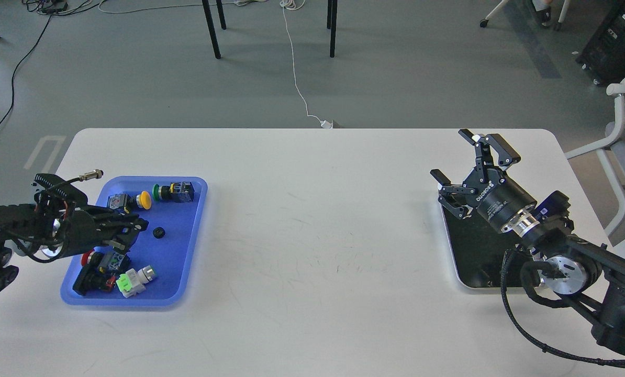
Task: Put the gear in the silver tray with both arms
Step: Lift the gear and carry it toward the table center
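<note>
The silver tray (472, 251), shiny rim and black inside, lies at the table's right. My right gripper (453, 155) hangs open and empty above the tray's far left corner. A small black gear (159, 232) lies in the blue tray (184, 262) at the left. My left gripper (136, 226) is over the blue tray's middle, just left of that gear, with its fingers drawn together. A second small gear that lay under it no longer shows on the tray floor and seems pinched between the dark fingers.
The blue tray also holds a yellow push button (144, 198), a green button with a black block (174, 191), a red and black part (95, 264) and a white and green switch (134, 278). A metal plug (90, 175) sticks out by the left wrist.
</note>
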Robot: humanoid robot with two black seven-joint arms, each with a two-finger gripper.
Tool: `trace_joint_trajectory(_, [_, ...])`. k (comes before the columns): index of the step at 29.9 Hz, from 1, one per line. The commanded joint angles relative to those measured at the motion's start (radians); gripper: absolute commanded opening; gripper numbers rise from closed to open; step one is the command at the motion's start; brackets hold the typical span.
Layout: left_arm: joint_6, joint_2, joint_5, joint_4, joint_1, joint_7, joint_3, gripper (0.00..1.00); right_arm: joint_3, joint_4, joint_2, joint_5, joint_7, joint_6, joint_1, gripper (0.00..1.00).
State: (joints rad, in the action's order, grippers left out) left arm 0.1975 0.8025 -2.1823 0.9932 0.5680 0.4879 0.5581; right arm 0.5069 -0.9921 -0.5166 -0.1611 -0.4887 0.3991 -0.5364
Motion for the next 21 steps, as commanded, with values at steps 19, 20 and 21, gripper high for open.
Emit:
trace_joint_trajectory(19, [0.154,-0.380,0.001,0.180,0.309,0.001,-0.197,0.19,-0.004,0.089,-0.005,-0.002,0.000,-0.011,-0.011,0.99])
trace_joint_trajectory(20, [0.154,-0.417,0.001,0.153,0.322,0.001,-0.219,0.19,-0.005,0.089,-0.008,-0.002,0.000,-0.011,-0.010,0.99])
trace_joint_trajectory(21, [0.154,-0.446,0.001,0.127,0.331,0.001,-0.233,0.19,-0.005,0.090,-0.010,-0.002,0.000,-0.009,-0.008,0.99])
